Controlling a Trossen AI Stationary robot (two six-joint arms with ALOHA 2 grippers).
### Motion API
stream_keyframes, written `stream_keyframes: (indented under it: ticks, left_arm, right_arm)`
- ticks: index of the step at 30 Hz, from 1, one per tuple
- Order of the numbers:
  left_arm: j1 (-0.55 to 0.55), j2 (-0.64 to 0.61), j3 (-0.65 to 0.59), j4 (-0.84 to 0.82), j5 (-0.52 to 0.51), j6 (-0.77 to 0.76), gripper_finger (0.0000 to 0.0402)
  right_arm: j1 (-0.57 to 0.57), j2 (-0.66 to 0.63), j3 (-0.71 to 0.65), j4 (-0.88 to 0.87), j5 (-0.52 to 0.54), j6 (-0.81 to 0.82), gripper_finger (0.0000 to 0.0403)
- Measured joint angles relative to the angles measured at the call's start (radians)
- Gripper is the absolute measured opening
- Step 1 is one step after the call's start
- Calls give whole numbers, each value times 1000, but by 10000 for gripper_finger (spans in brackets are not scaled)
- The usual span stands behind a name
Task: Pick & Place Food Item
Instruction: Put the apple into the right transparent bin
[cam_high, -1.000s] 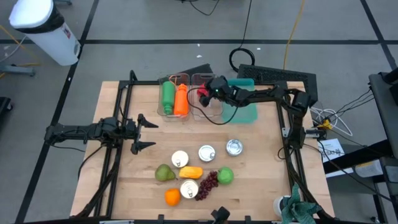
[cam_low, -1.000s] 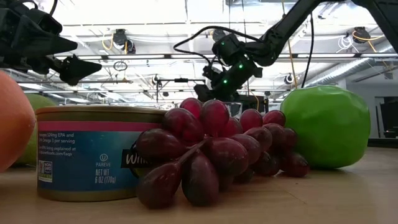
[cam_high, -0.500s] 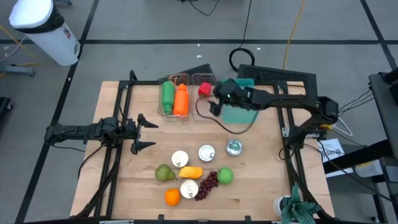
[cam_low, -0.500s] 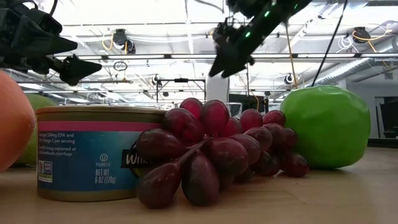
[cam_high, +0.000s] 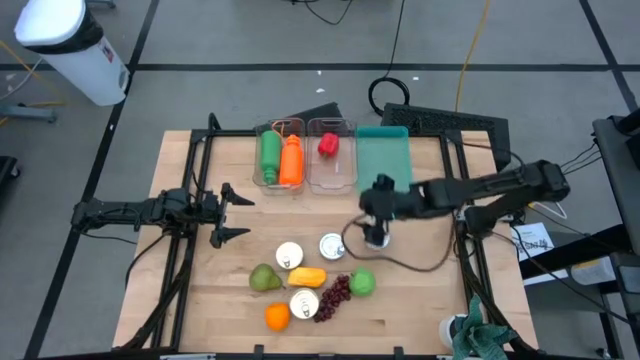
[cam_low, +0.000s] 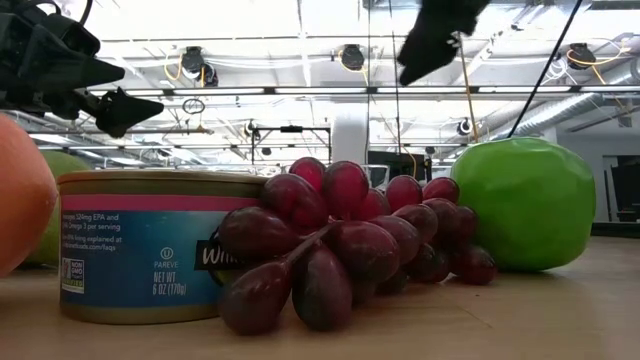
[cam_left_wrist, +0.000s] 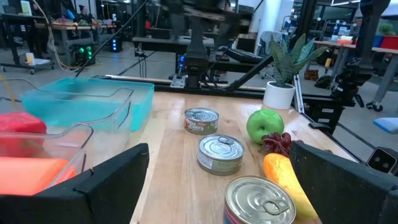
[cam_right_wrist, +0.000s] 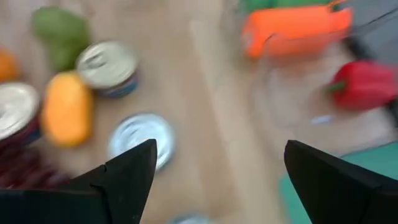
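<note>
Wood table (cam_high: 420, 270), food grouped near front edge. My right gripper (cam_high: 374, 232) hangs spread, empty, over a can (cam_high: 332, 246), green apple prob next pick; left gripper (cam_high: 228, 211) parked, spread too.

table (cam_high: 420, 300): pale wood, matt, grain showing | cans (cam_left_wrist: 220, 154) near my right gripper (cam_high: 376, 236): shiny ribbed metal lids; one beside the grapes (cam_low: 345, 240) wears a glossy paper label | grapes, green apple (cam_low: 525, 200): smooth, glossy | bins (cam_high: 332, 165) at table's far edge: clear plastic; teal one (cam_high: 385, 160) translucent
</note>
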Motion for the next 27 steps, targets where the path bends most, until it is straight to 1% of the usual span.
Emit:
stream_keyframes:
  ticks: [5, 7, 10, 12, 15, 18, 22, 25, 27]
  left_arm:
    - [0, 0, 0, 0, 0, 0, 399]
    - [0, 0, 0, 0, 0, 0, 399]
    - [0, 0, 0, 0, 0, 0, 399]
    - [0, 0, 0, 0, 0, 0, 399]
    - [0, 0, 0, 0, 0, 0, 399]
    - [0, 0, 0, 0, 0, 0, 399]
    - [0, 0, 0, 0, 0, 0, 399]
    - [0, 0, 0, 0, 0, 0, 399]
    - [0, 0, 0, 0, 0, 0, 399]
  right_arm:
    - [171, -3, -1, -101, -1, 175, 334]
    - [245, 2, -6, -110, 4, 222, 334]
    - [349, 16, -45, -64, 3, 273, 334]
    - [409, 25, -86, 4, 9, 303, 334]
    - [483, 34, -160, 133, 61, 314, 334]
    - [528, 38, -241, 234, 121, 298, 334]
    - [555, 37, -319, 342, 182, 288, 334]
    - [561, 60, -352, 457, 190, 292, 334]
    - [561, 99, -350, 483, 189, 288, 334]
